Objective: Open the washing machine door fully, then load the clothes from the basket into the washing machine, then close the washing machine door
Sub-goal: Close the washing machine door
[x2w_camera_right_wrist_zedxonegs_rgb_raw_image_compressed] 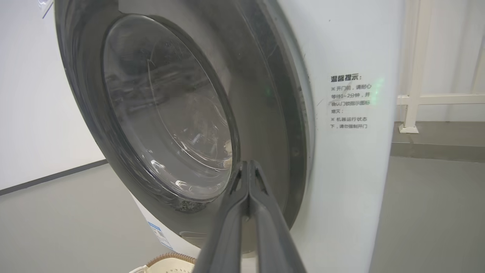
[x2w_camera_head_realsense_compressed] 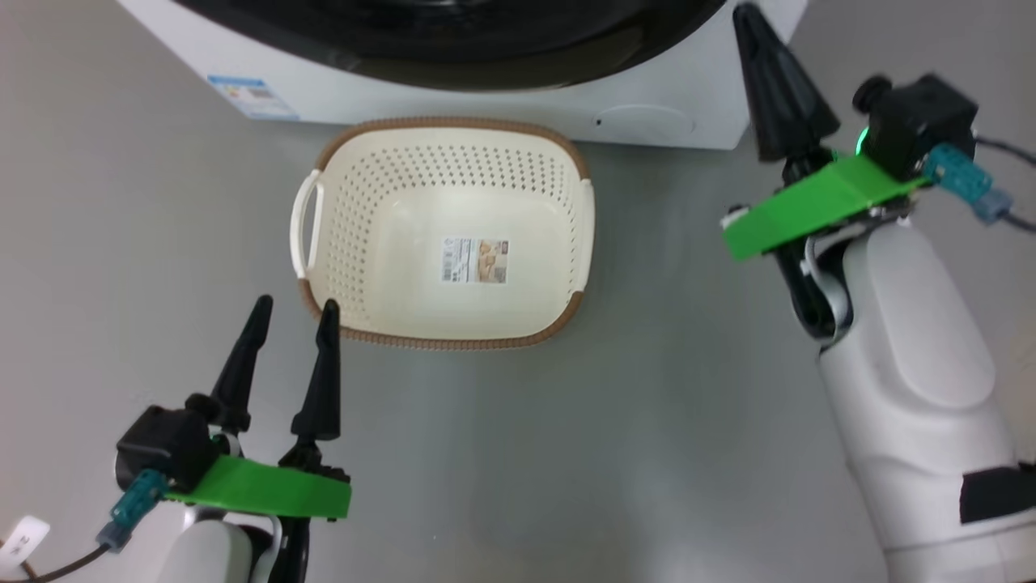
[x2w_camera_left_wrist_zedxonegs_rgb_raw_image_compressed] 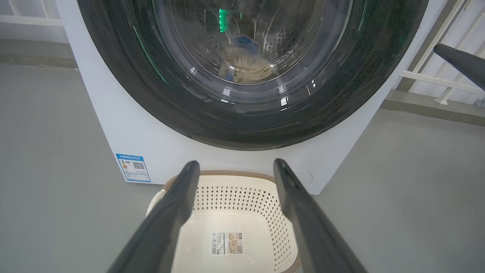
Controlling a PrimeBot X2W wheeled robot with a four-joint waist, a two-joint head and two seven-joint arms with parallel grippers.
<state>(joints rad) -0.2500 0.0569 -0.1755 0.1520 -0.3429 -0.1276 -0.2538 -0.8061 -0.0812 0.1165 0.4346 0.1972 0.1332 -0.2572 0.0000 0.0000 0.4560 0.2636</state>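
Note:
The basket [x2w_camera_head_realsense_compressed: 356,210] stands on the grey floor in front of the washing machine [x2w_camera_head_realsense_compressed: 486,105], holding nothing but a paper label. The washing machine door [x2w_camera_left_wrist_zedxonegs_rgb_raw_image_compressed: 242,125] lies shut against the machine's front. Through its glass the clothes [x2w_camera_left_wrist_zedxonegs_rgb_raw_image_compressed: 246,68] show as a cream and blue heap inside the drum. My left gripper [x2w_camera_head_realsense_compressed: 296,304] is open and holds nothing, just outside the basket's near left corner; in its own wrist view the left gripper [x2w_camera_left_wrist_zedxonegs_rgb_raw_image_compressed: 235,163] points over the basket [x2w_camera_left_wrist_zedxonegs_rgb_raw_image_compressed: 242,201]. My right gripper [x2w_camera_head_realsense_compressed: 749,16] is shut on nothing, its tip [x2w_camera_right_wrist_zedxonegs_rgb_raw_image_compressed: 248,163] close to the door's right edge [x2w_camera_right_wrist_zedxonegs_rgb_raw_image_compressed: 280,151].
A blue label [x2w_camera_head_realsense_compressed: 251,95] and a round flap [x2w_camera_head_realsense_compressed: 647,121] sit low on the machine's front. A warning sticker [x2w_camera_right_wrist_zedxonegs_rgb_raw_image_compressed: 348,100] is on its right side. White railing [x2w_camera_right_wrist_zedxonegs_rgb_raw_image_compressed: 416,98] stands behind on the right. Open grey floor lies around the basket.

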